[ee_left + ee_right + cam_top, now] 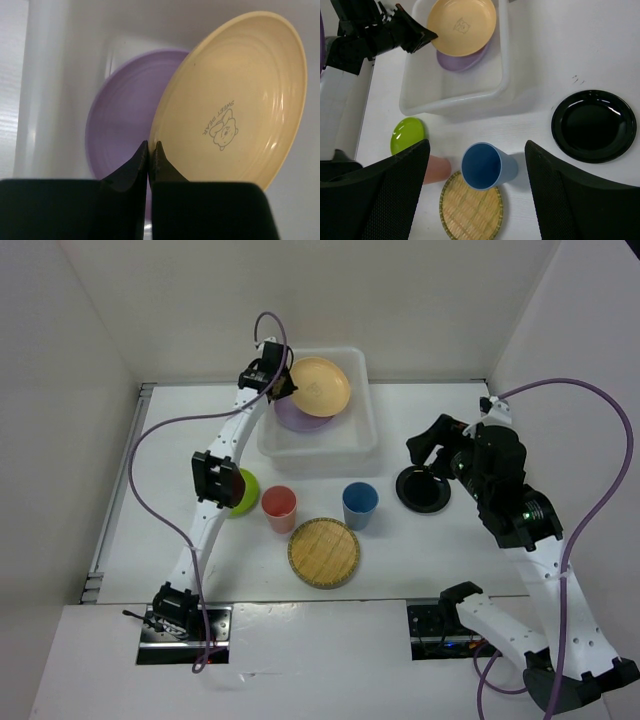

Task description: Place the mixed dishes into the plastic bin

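From above, my left jaws hold the pale-orange round plate [320,386] tilted over the translucent white plastic bin [318,448], where one lilac plate [296,418] lies; letting go comes next, I judge. Left wrist: they pinch its rim, nearly closed. Right wrist: my right jaws gape empty over five pieces on the counter [570,50]: glossy black plate [594,125], lime green plate [408,135], woven wicker plate [471,209], coral-red cup [439,170], blue cup [482,166].

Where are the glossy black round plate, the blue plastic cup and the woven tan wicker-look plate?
Glossy black round plate [594,126]: right wrist view, centre of its well.
Blue plastic cup [360,502]: top external view, its open mouth.
Woven tan wicker-look plate [324,553]: top external view, middle of its weave.
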Available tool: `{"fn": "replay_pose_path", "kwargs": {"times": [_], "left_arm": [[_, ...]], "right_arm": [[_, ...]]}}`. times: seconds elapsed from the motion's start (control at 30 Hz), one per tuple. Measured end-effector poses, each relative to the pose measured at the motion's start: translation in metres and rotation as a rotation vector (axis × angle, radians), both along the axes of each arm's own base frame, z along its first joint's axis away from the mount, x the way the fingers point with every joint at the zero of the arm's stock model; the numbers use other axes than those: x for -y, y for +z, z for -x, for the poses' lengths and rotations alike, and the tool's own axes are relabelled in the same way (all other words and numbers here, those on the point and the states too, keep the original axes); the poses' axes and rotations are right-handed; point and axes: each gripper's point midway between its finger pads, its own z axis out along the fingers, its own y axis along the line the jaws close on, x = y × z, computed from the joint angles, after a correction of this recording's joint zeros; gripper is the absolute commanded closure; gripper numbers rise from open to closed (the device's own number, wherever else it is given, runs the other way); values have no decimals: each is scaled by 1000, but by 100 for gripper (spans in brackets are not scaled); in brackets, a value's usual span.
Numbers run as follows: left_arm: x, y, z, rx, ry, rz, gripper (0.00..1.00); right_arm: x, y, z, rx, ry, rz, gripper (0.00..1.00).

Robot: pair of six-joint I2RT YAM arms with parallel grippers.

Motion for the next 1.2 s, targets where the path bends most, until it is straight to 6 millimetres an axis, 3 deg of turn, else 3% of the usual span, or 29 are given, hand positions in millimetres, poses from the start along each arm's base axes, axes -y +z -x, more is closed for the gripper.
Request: {"fn": "replay_pose_path", "kwargs": {"times": [0.1,0.13,0.23,0.27,0.37,0.63,0.73,0.8,0.87,0.93,1.03,1.1,1.2], "left_arm": [[-1,-5,-6,14,14,-5,96],[-3,-10,-1,-13,17,-15,80],[-6,-10,1,-18,22,-20,69],[-6,-9,1,-16,24,-21,53],[-7,-6,3,-17,24,-24,39],[1,5,7,5,-6,-56,30],[4,27,16,18,-30,-72,30],[4,60,25,51,-49,-77,30],[5,112,40,117,-73,-76,30],[2,187,66,225,-99,-67,30],[-4,294,124,397,-137,-48,30],[-11,359,175,512,-159,-30,28],[-22,420,248,626,-187,-7,26]], "right_arm": [[1,-5,0,-10,-3,4,18],[1,-6,0,-13,-4,5,18],[1,-12,-1,-26,-6,10,17],[2,-14,-1,-29,-9,12,17],[4,-24,-3,-51,-24,26,15],[9,-78,-15,-176,-73,81,14],[9,-97,-18,-217,-79,97,14],[6,-110,-17,-240,-61,99,14],[2,-119,-14,-246,-33,89,14],[-2,-124,-9,-248,-5,69,14],[-12,-130,3,-248,43,30,14],[-24,-132,9,-257,76,3,14],[-47,-138,18,-274,141,-61,15]]}}
